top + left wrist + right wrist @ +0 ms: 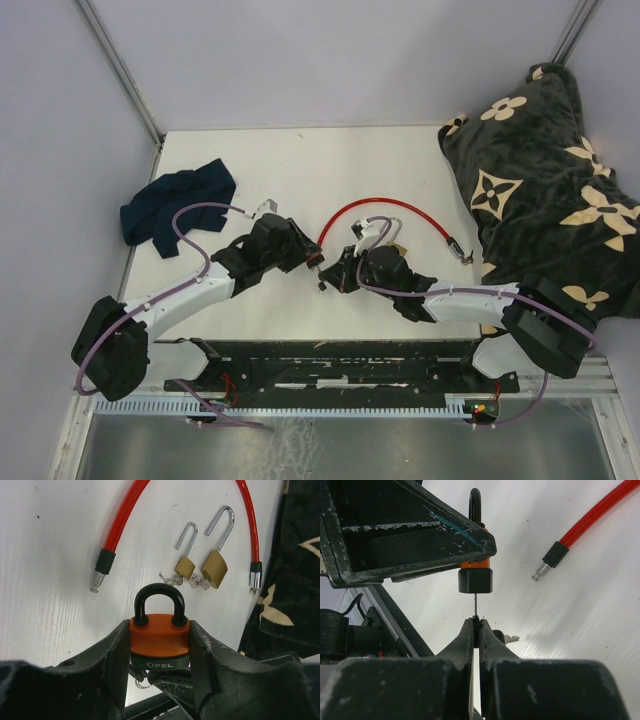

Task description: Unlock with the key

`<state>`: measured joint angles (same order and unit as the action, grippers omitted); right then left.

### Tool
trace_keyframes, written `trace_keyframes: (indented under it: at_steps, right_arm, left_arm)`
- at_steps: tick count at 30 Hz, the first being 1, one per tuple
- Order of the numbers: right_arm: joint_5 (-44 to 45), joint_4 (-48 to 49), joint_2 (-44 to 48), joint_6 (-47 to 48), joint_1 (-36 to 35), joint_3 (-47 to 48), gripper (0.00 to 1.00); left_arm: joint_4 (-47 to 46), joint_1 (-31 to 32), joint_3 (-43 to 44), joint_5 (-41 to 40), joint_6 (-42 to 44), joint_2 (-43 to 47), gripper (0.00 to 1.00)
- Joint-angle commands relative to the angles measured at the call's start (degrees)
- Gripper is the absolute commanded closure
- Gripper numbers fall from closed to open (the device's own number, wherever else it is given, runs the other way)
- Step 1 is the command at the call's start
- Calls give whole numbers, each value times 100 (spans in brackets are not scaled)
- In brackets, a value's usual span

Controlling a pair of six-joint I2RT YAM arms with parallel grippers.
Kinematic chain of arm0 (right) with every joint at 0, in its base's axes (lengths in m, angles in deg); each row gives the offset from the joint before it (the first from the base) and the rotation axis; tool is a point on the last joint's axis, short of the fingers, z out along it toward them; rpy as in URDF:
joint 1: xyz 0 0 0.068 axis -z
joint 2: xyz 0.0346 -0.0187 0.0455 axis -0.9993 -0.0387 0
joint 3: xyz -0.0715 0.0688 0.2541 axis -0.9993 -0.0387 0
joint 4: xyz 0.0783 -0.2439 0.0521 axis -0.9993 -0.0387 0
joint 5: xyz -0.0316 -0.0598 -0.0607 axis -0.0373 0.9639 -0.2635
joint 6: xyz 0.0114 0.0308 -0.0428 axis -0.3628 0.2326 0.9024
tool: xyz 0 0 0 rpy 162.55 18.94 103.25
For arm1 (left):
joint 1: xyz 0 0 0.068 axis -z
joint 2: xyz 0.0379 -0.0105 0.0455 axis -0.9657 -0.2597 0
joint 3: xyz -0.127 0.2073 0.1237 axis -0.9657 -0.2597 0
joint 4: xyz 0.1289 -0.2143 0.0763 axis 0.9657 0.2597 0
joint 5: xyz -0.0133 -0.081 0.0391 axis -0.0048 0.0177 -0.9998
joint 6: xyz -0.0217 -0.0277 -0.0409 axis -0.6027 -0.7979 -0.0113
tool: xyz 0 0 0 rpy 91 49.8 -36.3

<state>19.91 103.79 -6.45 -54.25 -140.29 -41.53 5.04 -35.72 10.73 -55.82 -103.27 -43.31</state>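
In the top view the two arms reach in from the near edge and meet over the middle of the worktop [300, 160].

The right claw [476, 627] is pinched almost shut on the key [476, 606]. Only a thin metal blade shows above its tips, pointing to 12 o'clock in the right wrist view and reaching the black underside of the orange padlock [475, 575]. A second toothed key tip [512, 639] pokes out at 3 o'clock from the claw's tips.

The left claw [160, 650] grips the orange padlock's body from both sides, one finger against each flank, holding it above the worktop. The padlock's black shackle [159, 592] is seated in both holes and points to 12 o'clock in the left wrist view.

Beyond the padlock, two brass padlocks lie on the worktop with their shackles swung open. The small one [184, 567] and the larger one [214, 569] sit side by side, with small keys [186, 580] between their bases. A red cable [125, 515] arcs around them, one black-capped end at 10 o'clock of the orange padlock and the other at 2 o'clock.

At 3 o'clock in the top view, a dark flower-patterned blanket [545, 200] is heaped at the worktop's edge. A navy cloth [175, 205] lies at 9 o'clock.
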Motion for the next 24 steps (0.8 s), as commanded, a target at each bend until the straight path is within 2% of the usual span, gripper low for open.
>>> trace_keyframes:
  at_steps: [1,6,11,14,17,24]
  right_arm:
    - [567,1229,89,583,72,81,98]
    - [251,1161,315,918,324,120,98]
    - [-492,1608,307,602,765,168,98]
    - [-780,1547,316,558,830,357,98]
    - [-908,1486,208,567,830,533,98]
    - [-1004,2109,16,342,849,379,98]
  left_arm:
    - [-183,431,-56,474,-331,-10,97]
    - [-24,504,-116,544,-169,118,97]
    - [50,595,-112,630,-106,218,97]
    - [117,616,-129,535,-126,299,97]
    - [-89,684,-229,526,-349,366,97]
    - [-715,912,-417,643,-610,505,97]
